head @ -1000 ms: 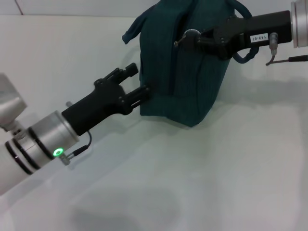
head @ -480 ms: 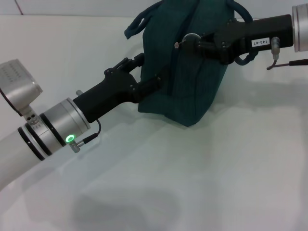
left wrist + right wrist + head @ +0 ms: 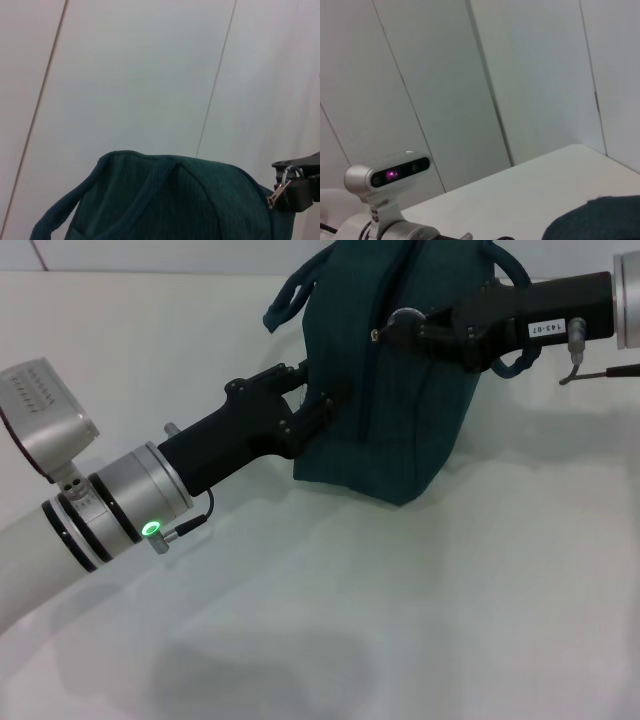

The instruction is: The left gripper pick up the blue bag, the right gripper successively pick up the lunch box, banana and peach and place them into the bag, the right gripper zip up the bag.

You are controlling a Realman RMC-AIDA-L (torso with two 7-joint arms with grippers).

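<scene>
White tabletop (image 3: 420, 620) holds the blue bag (image 3: 400, 400); left hand (image 3: 318, 400) is closing on its side, right hand (image 3: 415, 325) pinches the half-hidden ring pull (image 3: 398, 320).

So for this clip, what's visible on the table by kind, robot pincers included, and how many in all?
Dark teal fabric bags with loop handles: 1
Black two-fingered pincers: 2, the left pincer against the bag's side and the right pincer at the metal ring zipper pull
Lunch boxes, bananas, peaches: 0 in view
Total: 3
</scene>
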